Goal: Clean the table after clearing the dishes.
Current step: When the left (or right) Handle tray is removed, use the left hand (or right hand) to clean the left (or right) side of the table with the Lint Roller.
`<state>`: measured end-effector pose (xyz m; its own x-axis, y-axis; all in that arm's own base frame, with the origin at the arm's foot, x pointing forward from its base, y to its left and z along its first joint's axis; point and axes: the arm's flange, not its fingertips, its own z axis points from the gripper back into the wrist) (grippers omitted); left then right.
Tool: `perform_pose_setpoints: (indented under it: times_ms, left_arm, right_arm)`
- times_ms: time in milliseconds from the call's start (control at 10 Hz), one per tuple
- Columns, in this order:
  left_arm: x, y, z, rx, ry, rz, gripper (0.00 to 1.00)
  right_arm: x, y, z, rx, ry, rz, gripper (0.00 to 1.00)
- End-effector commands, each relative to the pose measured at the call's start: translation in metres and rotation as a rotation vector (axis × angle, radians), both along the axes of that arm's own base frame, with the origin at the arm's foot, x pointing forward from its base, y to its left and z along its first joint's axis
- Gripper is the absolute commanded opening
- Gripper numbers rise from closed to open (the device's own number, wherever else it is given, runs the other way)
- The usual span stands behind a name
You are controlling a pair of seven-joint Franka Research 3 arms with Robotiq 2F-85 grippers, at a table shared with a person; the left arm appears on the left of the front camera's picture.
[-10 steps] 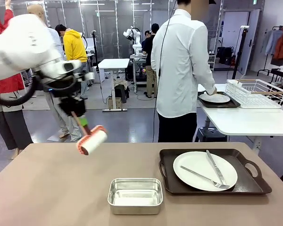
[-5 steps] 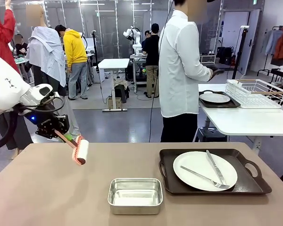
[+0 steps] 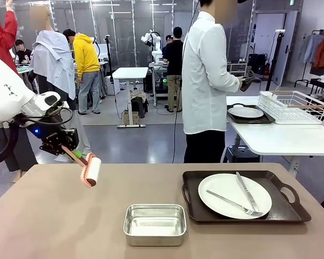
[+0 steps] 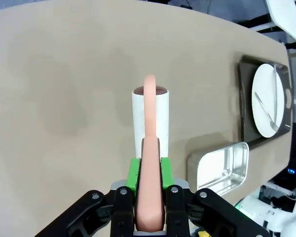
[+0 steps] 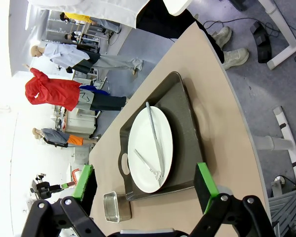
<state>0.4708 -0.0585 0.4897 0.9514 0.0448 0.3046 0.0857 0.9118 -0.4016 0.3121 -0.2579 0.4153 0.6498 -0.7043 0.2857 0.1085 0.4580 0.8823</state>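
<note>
One stiff tray, breakable plate: we'd lift by its handles. Our left hand pinches the roller, right hand spread.

left half of the table lies bare; steel pan and tray block centre and right.

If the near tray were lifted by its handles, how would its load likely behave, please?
The knife and fork lie loose on the plate, so they would probably slide if the tray tilts. The smooth plate may slip too.
</note>
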Motion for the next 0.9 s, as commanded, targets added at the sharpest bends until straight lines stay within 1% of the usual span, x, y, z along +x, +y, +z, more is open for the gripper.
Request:
perform_pose_setpoints:
  times_ms: [0,100,200,300,400,500,700,800]
  left_arm:
    - [0.017,-0.012,0.001,-0.063,0.074,-0.072,0.21]
    - [0.029,-0.012,-0.007,-0.106,0.055,-0.098,0.21]
    - [0.036,-0.013,-0.02,-0.154,0.113,-0.121,0.21]
    - [0.039,-0.011,-0.034,-0.166,0.136,-0.132,0.21]
    - [0.041,-0.005,-0.047,-0.205,0.15,-0.152,0.21]
    - [0.041,0.0,-0.059,-0.265,0.188,-0.161,0.21]
    - [0.046,0.014,-0.082,-0.358,0.217,-0.143,0.21]
    - [0.046,0.018,-0.094,-0.392,0.217,-0.141,0.21]
  right_arm:
    - [-0.001,0.0,0.0,0.007,-0.022,0.0,1.0]
    - [-0.001,0.0,0.0,0.007,-0.022,0.0,1.0]
    - [-0.001,0.0,0.0,0.007,-0.022,0.0,1.0]
    - [-0.001,0.0,0.0,0.007,-0.022,0.0,1.0]
    - [-0.001,0.0,0.0,0.007,-0.022,0.0,1.0]
    - [-0.001,0.0,0.0,0.007,-0.022,0.0,1.0]
    - [-0.001,0.0,0.0,0.007,-0.022,0.0,1.0]
    - [-0.001,0.0,0.0,0.007,-0.022,0.0,1.0]
